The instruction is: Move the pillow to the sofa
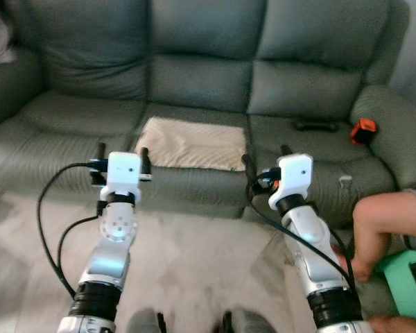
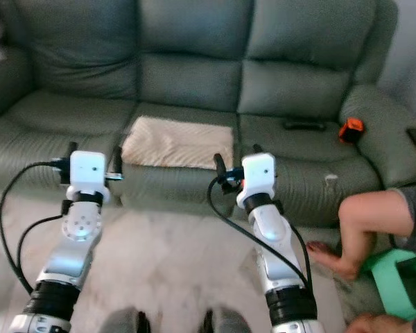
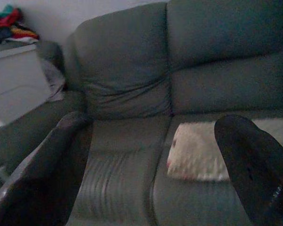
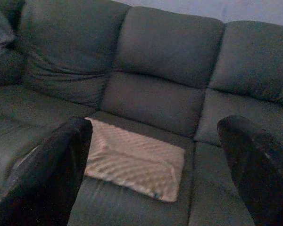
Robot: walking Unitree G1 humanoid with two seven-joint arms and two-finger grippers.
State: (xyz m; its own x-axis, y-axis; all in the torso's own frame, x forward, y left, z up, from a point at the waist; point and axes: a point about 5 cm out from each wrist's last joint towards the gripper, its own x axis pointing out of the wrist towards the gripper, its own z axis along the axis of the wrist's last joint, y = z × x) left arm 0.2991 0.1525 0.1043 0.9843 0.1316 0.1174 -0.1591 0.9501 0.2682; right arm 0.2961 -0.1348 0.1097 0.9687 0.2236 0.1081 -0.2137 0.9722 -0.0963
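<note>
A flat beige patterned pillow (image 1: 194, 143) lies on the middle seat of the grey-green sofa (image 1: 208, 83), near the seat's front edge. It also shows as the pillow (image 4: 137, 161) in the right wrist view and the pillow (image 3: 200, 151) in the left wrist view. My left gripper (image 1: 122, 152) hovers just short of the sofa's front, level with the pillow's left corner, open and holding nothing. My right gripper (image 1: 265, 158) is open too, off the pillow's right corner. Neither touches the pillow.
A black remote (image 1: 316, 125) and an orange-black object (image 1: 364, 131) lie on the right seat. A person's bare leg (image 1: 378, 225) and a green stool (image 1: 410, 281) are at my right. A white cabinet (image 3: 14, 80) with clothes stands left of the sofa. Pale floor (image 1: 194, 277) lies underfoot.
</note>
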